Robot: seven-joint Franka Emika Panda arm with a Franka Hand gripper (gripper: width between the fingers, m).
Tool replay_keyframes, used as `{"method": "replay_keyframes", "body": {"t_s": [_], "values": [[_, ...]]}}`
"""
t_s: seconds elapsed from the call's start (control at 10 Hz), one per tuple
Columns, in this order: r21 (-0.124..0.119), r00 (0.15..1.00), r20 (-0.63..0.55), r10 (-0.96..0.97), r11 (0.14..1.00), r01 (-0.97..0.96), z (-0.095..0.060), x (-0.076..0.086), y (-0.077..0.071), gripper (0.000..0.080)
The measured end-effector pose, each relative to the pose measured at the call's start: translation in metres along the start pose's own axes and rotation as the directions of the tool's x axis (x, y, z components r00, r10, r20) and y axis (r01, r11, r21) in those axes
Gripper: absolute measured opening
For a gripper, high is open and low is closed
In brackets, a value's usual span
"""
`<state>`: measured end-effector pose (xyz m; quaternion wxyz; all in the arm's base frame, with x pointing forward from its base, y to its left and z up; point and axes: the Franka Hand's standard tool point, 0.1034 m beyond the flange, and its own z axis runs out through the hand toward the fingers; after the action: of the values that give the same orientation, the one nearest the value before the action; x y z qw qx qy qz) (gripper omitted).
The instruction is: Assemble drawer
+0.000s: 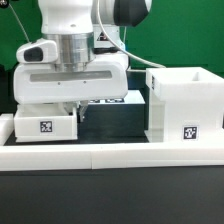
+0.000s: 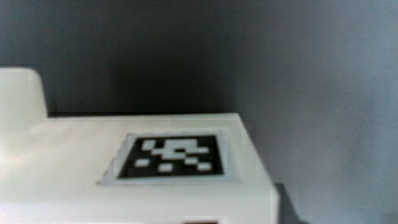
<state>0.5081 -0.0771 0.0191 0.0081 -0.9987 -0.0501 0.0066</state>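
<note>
- The arm reaches down from above, and its gripper hangs low over the table.
- The gripper sits just beside the right edge of the small tray, as seen in the exterior view.
- The jaws are nearly closed. The wide white gripper body hides most of the fingers in the exterior view, and the wrist view shows no fingertips.
- The small tray rests on the table at the exterior view's left, with a square black-and-white tag on its near face.
- The tall housing stands upright at the exterior view's right, well apart from the tray. Its open top faces up, and its own tag is low on the near side.
- A long low border wall runs along the front of the table, in front of both the tray and the housing.
- In the wrist view, a flat white surface with a blurred square marker fills the lower part. A raised white edge stands at one side, with dark table behind it.
</note>
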Motion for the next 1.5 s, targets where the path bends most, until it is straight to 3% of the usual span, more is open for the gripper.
{"method": "replay_keyframes", "body": {"t_s": [0.2, 0.6, 1.0, 1.3, 1.5], "values": [[0.016, 1.000, 0.006, -0.018, 1.000, 0.018, -0.010, 0.005, -0.013, 0.0041], [0.018, 0.998, -0.015, -0.054, 0.998, 0.054, -0.017, 0.021, -0.043, 0.0041], [0.015, 0.982, -0.013, -0.190, 0.982, 0.190, -0.014, 0.018, -0.039, 0.0042], [0.005, 0.860, -0.004, -0.510, 0.860, 0.510, -0.011, 0.015, -0.039, 0.0042], [0.002, 0.733, 0.004, -0.680, 0.733, 0.680, -0.010, 0.015, -0.033, 0.0042]]}}
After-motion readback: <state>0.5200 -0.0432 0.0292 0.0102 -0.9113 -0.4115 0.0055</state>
